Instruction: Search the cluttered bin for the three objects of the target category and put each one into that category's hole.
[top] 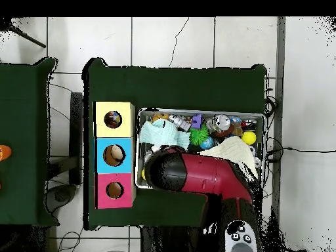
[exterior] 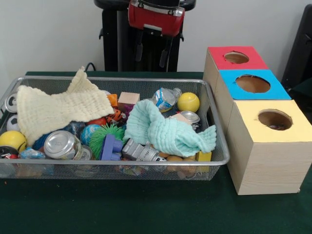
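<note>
Wire bin (exterior: 214, 161) full of clutter; no polka-dot cloth shows.

The tool (exterior: 152, 51), fingers apart and empty, hangs above the bin's far rim. A cream waffle cloth (exterior: 58, 109) and a mint-green cloth (exterior: 168, 129) cover much below them. Something dotted shows in the yellow cube's hole (top: 113, 119), too small to identify.

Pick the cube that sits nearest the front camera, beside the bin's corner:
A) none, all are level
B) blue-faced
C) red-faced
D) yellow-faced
D: in the front view the yellow-faced cube stands foremost in the row, next to the wire-mesh bin, with the blue-faced cube behind it and the red-faced cube farthest back.
</note>
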